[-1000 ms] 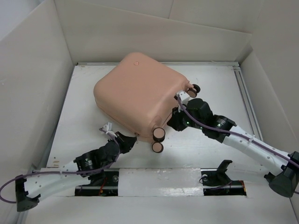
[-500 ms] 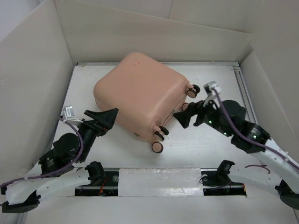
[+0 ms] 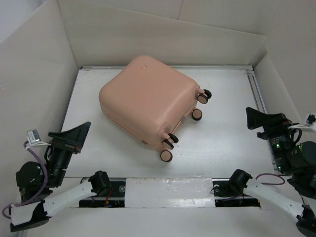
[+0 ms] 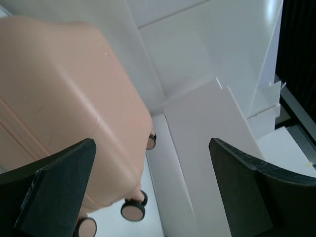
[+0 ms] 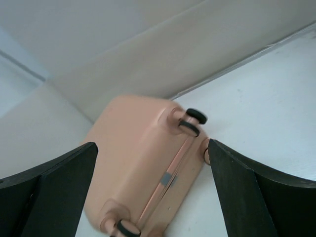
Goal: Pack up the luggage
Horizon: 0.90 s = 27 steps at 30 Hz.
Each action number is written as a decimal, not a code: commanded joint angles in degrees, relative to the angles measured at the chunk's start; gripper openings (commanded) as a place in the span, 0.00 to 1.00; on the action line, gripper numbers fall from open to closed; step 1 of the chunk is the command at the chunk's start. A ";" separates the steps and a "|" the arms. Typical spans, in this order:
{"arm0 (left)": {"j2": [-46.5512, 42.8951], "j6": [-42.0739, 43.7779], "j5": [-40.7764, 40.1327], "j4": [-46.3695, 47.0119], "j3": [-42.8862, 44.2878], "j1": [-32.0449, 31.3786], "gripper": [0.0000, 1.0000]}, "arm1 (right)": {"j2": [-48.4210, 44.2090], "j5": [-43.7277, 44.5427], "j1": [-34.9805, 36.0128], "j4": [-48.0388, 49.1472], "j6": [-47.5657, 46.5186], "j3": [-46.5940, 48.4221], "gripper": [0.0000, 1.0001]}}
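Tabletop (image 3: 232,148): white and smooth, boxed in by pale walls (image 3: 163,34) along the left, far and right edges.
Left gripper (image 4: 152,144): at the near-left corner, fingers spread wide with nothing between them, aimed toward the case.
Luggage (image 3: 145,106): peach-pink and shut, lying flat on a broad face, set diagonally left of centre toward the far edge; its wheels (image 3: 167,155) point near-right.
Right gripper (image 5: 152,144): by the right edge, spread wide and holding nothing, well apart from the case.
Risk: the rounded shell gives little to pinch — a push on one corner would likely slide or spin it across the slick top into a wall, and a finger could snag a wheel.
Room: even light — no loose items to pack in view.
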 commanded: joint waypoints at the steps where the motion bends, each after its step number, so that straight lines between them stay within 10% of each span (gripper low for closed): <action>1: -3.65 4.01 -2.64 0.55 -1.48 0.24 1.00 | -3.31 12.07 0.37 0.40 2.03 -3.53 1.00; 10: 15.62 7.70 -10.47 -2.53 12.11 0.24 1.00 | -3.94 25.25 3.45 4.47 -1.57 -6.64 1.00; 18: 46.34 15.43 -11.70 -9.47 54.89 0.24 1.00 | 4.76 28.08 3.98 1.62 -12.88 10.00 1.00; 27: 46.18 24.32 -9.68 5.56 52.21 0.24 1.00 | 6.09 25.09 3.98 11.57 -25.12 9.47 1.00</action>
